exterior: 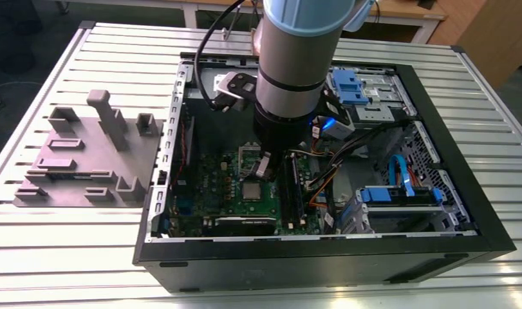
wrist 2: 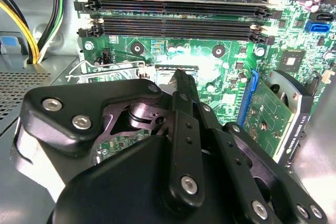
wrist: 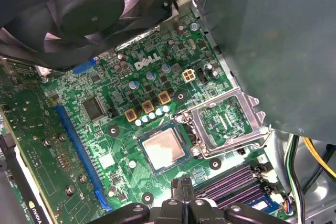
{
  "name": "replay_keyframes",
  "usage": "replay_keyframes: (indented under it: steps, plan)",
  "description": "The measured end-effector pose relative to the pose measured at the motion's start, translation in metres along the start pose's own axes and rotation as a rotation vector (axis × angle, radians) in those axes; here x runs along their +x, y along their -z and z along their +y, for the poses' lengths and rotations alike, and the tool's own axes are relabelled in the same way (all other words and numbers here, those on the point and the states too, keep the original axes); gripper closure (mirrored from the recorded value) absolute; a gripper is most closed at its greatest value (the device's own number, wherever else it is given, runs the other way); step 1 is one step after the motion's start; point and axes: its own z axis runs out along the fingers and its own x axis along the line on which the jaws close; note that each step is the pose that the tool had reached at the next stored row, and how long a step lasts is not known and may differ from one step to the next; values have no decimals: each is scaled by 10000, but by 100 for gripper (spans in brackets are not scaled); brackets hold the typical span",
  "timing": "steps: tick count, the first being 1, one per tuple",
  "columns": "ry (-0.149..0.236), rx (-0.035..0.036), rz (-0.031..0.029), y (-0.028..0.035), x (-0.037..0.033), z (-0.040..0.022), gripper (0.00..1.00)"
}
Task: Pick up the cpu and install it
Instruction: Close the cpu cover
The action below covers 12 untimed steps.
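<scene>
The cpu lies flat in its socket on the green motherboard, beside the opened metal socket frame. The jaws hover just off the chip's edge, pressed together and empty, not touching it.

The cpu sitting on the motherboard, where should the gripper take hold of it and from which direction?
Judging by its pose, come straight down from above. The cpu lies flat in its socket with the metal frame swung open beside it, so only its thin opposite edges offer a pinch; the gripper is poised close by.
</scene>
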Motion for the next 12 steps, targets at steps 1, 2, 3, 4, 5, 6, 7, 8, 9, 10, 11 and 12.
replay_keyframes:
  steps: [1, 2, 3, 4, 5, 6, 7, 8, 9, 10, 11, 12]
  plan:
    - [24, 0, 0, 0, 0, 0, 90]
    - [91, 1, 0, 0, 0, 0, 90]
    - [205, 3, 0, 0, 0, 0, 90]
    - [341, 5, 0, 0, 0, 0, 90]
    - [478, 7, 0, 0, 0, 0, 90]
    - [612, 9, 0, 0, 0, 0, 90]
    - [741, 11, 0, 0, 0, 0, 90]
    - [887, 14, 0, 0, 0, 0, 90]
    - [1037, 16, 0, 0, 0, 0, 90]
    - [1217, 19, 0, -1, 0, 0, 90]
    - [1396, 21, 1, -1, 0, 0, 90]
    - [1576, 24, 1, -1, 0, 0, 90]
